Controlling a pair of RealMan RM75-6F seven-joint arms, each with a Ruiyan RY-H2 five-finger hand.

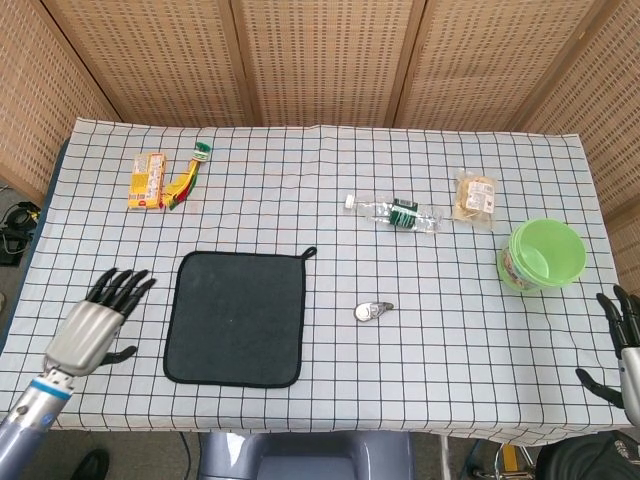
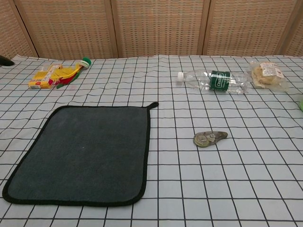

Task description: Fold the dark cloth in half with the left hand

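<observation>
The dark cloth lies flat and unfolded on the checked tablecloth, black-edged with a small loop at its far right corner; the chest view shows the dark cloth filling the lower left. My left hand hovers open over the table just left of the cloth, fingers spread and pointing away, holding nothing. Only a dark fingertip of it shows at the chest view's left edge. My right hand is at the table's right front corner, open and empty.
A yellow snack pack and a red-yellow packet lie far left. A plastic bottle, a bagged snack and a green bowl sit on the right. A small metal tape dispenser lies right of the cloth.
</observation>
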